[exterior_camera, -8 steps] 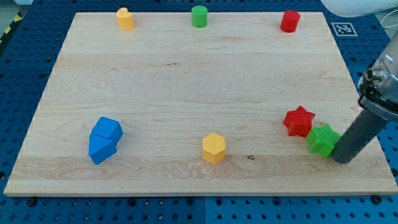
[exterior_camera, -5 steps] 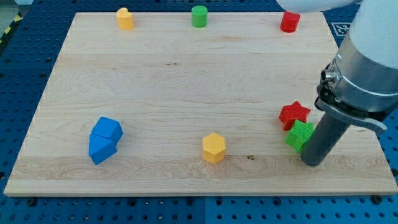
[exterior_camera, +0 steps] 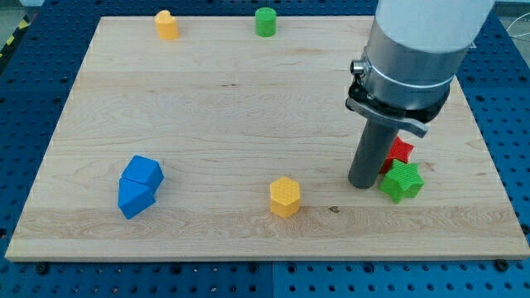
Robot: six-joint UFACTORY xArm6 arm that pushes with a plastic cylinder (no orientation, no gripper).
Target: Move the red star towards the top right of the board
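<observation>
At the view's left, two blue blocks (exterior_camera: 138,186) are seen pressed together on the wooden desk (exterior_camera: 224,108), with a yellow block (exterior_camera: 166,24) and a green cylinder (exterior_camera: 265,21) near the view's top edge and a yellow hexagonal block (exterior_camera: 284,196) toward the bottom centre. Further right, my tip (exterior_camera: 361,185) is set down on the desk just left of the green star (exterior_camera: 402,181) and the red star (exterior_camera: 401,150), which is partly hidden behind the rod and lies touching the green star's upper side, in the lower right part of the desk. No fingers are carried by the rod, so no open or closed state can be given.
</observation>
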